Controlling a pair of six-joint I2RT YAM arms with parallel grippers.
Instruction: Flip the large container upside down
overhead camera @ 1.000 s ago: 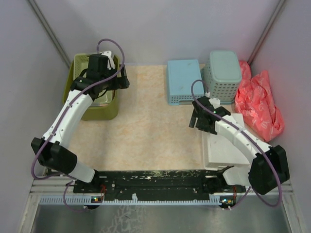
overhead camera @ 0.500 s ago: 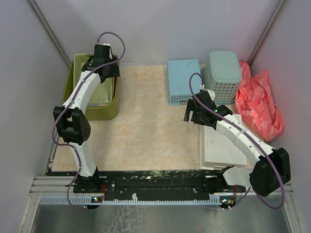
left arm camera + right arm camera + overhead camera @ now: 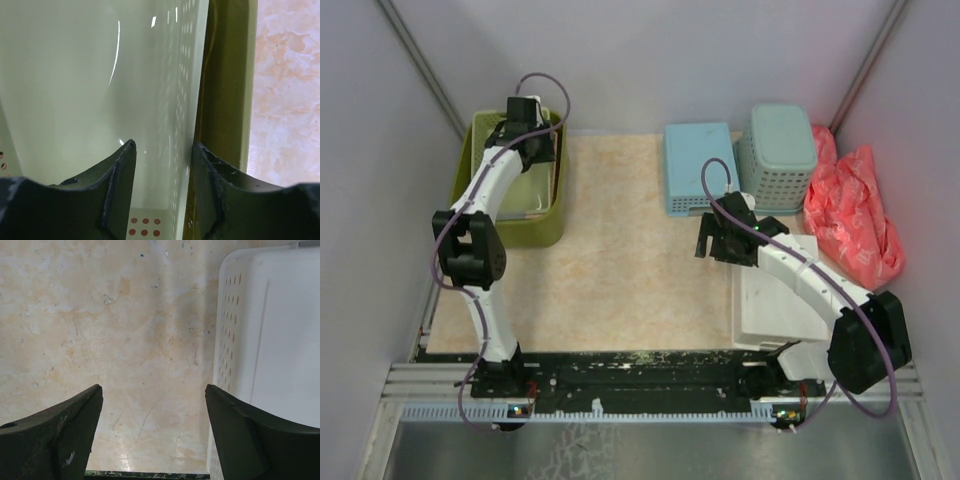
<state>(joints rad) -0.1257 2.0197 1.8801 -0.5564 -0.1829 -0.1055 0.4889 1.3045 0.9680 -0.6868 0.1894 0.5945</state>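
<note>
- Both left fingers (image 3: 122,172), black and wedge-shaped, are reaching down into the large container (image 3: 535,232), a deep olive-green plastic tub with rounded corners, at its rear right corner.
- They are standing partly apart. The perforated side wall of a pale green plastic tray (image 3: 75,75), nested in the tub, is running up between them. Whether either finger is pressing on that wall cannot be told.
- In the left wrist view, the tub's own olive wall is lying just outside the right-hand finger, with the beige marbled desk (image 3: 620,260) showing beyond it.
- The large container is sitting upright, open side up, at the rear left of the desk, close against the left wall (image 3: 380,200) of the enclosure.
- The right fingers (image 3: 75,420) are hanging wide apart over bare desk, holding nothing, well apart from the large container.
- Just beside them on the right, a white plastic bin (image 3: 270,340) with small slots in its side is lying on the desk, partly under the right arm.
- At the rear right, a flat light-blue rectangular tray (image 3: 698,165) is lying just beside a pale teal perforated basket (image 3: 777,150).
- A crumpled red plastic bag (image 3: 855,215) is resting next to the basket.
</note>
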